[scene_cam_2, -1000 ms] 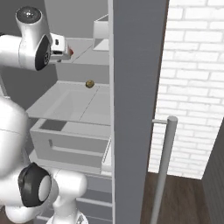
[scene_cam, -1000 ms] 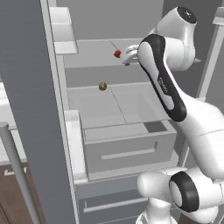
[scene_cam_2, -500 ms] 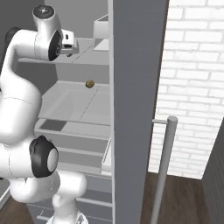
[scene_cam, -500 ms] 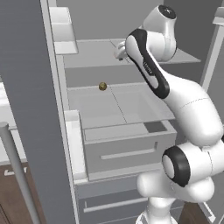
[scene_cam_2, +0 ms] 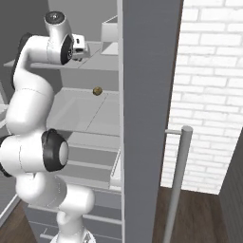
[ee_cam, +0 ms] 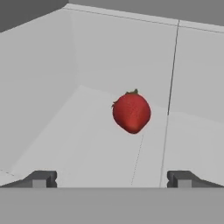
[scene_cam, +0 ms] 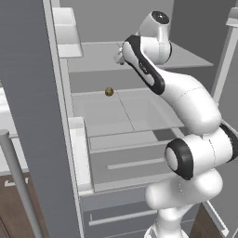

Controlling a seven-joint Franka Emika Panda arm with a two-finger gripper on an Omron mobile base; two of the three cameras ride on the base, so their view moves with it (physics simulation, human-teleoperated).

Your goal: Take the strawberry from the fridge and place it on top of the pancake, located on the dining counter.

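Observation:
The strawberry [ee_cam: 131, 112], dark red and roundish, lies on a pale upper shelf inside the open fridge [scene_cam: 28, 93]. In the hand view it sits a short way ahead of my gripper [ee_cam: 112, 178], centred between the two dark fingertips [ee_cam: 41, 179], and nothing touches it. The gripper is open and empty. In the right base view my hand [scene_cam_2: 78, 47] reaches in over that upper shelf [scene_cam_2: 102, 64]. In the left base view my own arm hides the strawberry. The pancake and the dining counter are out of view.
A small brownish-olive ball [scene_cam: 109, 92] rests on the shelf below, also seen as the ball [scene_cam_2: 97, 91] from the right. The grey fridge door [scene_cam_2: 147, 95] with its bar handle [scene_cam_2: 178, 180] stands close on the right. A drawer [scene_cam: 125, 162] lies under the shelves.
The arm has risen and swung deeper into the fridge toward the upper shelf, and now hides the strawberry in the left base view. The gripper has stayed open.

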